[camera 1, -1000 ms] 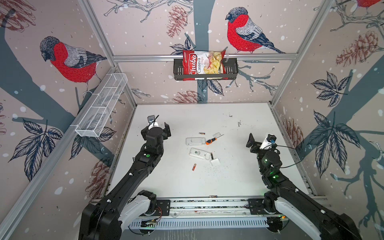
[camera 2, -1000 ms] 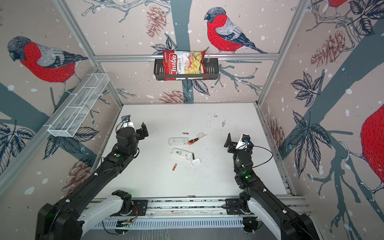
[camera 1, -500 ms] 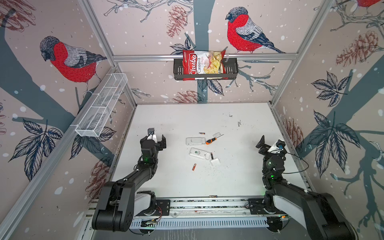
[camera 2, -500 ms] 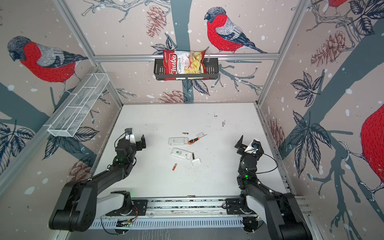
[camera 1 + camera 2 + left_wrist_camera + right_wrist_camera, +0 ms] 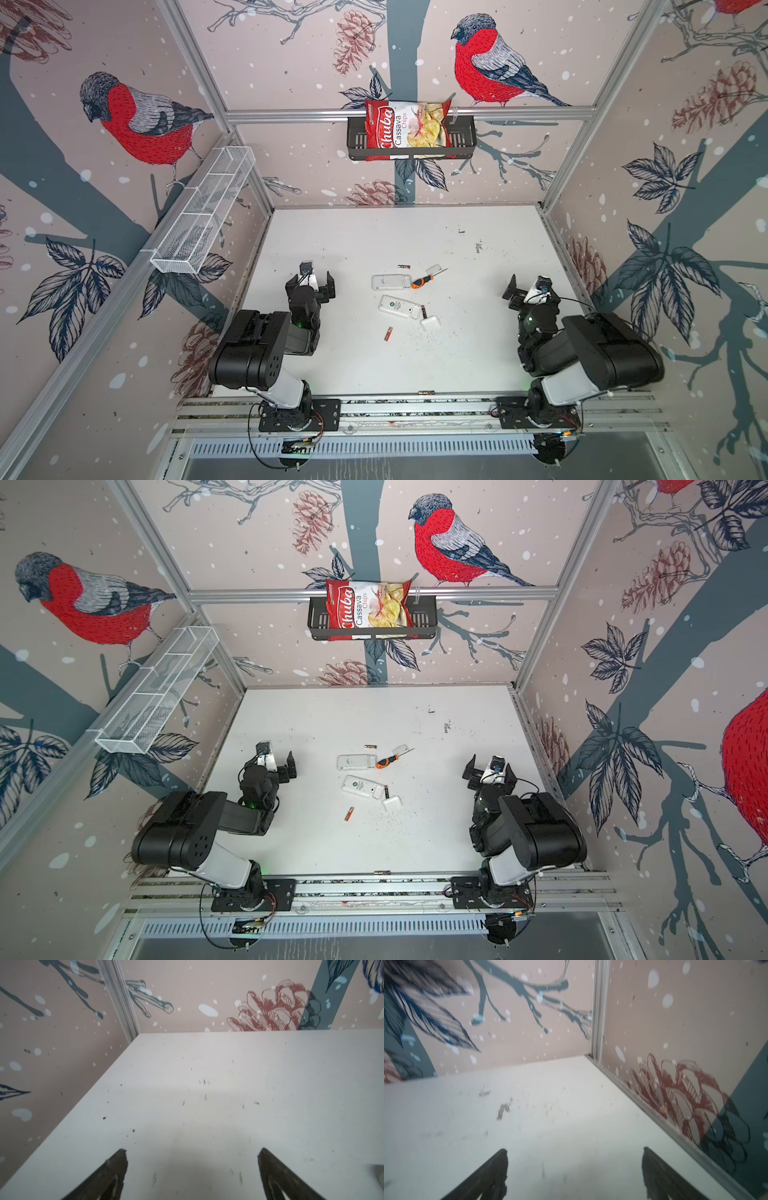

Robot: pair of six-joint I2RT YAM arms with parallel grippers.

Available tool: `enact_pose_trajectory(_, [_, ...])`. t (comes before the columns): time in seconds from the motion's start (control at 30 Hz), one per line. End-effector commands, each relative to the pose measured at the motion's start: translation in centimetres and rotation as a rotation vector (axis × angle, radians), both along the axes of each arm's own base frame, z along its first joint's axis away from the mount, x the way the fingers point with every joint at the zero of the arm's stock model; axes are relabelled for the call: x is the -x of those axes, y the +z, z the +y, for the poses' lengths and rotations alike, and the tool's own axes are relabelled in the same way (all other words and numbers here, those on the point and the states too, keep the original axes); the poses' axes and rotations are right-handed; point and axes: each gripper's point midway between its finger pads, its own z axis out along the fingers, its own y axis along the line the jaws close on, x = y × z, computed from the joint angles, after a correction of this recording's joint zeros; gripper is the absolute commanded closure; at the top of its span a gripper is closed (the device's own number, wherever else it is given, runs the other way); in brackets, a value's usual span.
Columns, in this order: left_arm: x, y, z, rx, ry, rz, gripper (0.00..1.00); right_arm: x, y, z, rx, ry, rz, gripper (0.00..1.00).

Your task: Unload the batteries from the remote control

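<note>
Both arms have folded back toward six o'clock. The left gripper (image 5: 311, 286) and right gripper (image 5: 530, 293) gape wide, empty. The orange-red battery (image 5: 388, 333) lies at six o'clock of the nearer remote (image 5: 397, 306), the black battery (image 5: 404, 266) at three.

A chips bag (image 5: 405, 129) sits in the black wall rack (image 5: 462, 141), a screwdriver (image 5: 420, 282) on the table (image 5: 374, 232).

Robot test cell, aluminium frame (image 5: 409, 113), bird-print wall panels (image 5: 141, 120), white tabletop (image 5: 374, 237)
</note>
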Motion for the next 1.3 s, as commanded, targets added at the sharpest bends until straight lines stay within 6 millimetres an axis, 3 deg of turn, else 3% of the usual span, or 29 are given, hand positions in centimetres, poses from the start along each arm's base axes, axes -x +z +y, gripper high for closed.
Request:
enact_pose_trajectory(0.0, [-0.7,2.5,0.4,0.022,0.014,-0.102,0.03,-2.1,0.2,1.0,0.001,0.069,0.022,0.01])
enact_pose_trajectory(0.13, [-0.6,2.7,0.4,0.021,0.014,-0.111,0.03,-4.7,-1.1,-0.3,-0.083,0.079,0.119,0.01])
enact_pose_trajectory(0.73, [-0.4,2.8,0.4,0.019,0.009,-0.12,0.03,-4.5,-1.0,-0.3,-0.081,0.076,0.115,0.0])
enact_pose_trajectory(0.8, [0.4,3.2,-1.0,0.007,-0.073,-0.152,0.03,-3.9,-0.6,0.3,-0.059,0.097,0.09,0.0])
enact_pose_trajectory(0.87, [2.8,4.5,-1.7,-0.004,-0.129,-0.243,0.03,-1.6,0.5,0.7,-0.031,0.094,0.007,0.01])
enact_pose_trajectory(0.93, [4.8,5.3,-0.8,0.009,-0.078,-0.313,0.02,1.0,2.0,0.0,-0.054,0.082,-0.103,0.01])
enact_pose_trajectory(0.97, [4.3,5.0,-0.1,0.014,-0.037,-0.301,0.03,1.6,2.2,-0.6,-0.075,0.059,-0.127,0.0])
enact_pose_trajectory(1.03, [2.6,4.0,0.2,0.021,-0.009,-0.228,0.03,0.9,1.7,-1.2,-0.09,0.033,-0.102,0.0])
enact_pose_trajectory(1.13, [-0.8,2.5,-0.4,0.008,-0.037,-0.096,0.03,-2.8,-0.5,-1.0,-0.092,0.025,0.062,0.01])
enact_pose_trajectory(1.17, [-0.5,2.7,-0.1,0.018,-0.021,-0.104,0.03,-4.3,-1.0,-1.1,-0.087,0.014,0.103,0.01])
enact_pose_trajectory(1.27, [-0.6,2.7,0.2,0.022,-0.003,-0.109,0.03,-3.1,-0.4,-1.0,-0.088,0.029,0.055,0.0])
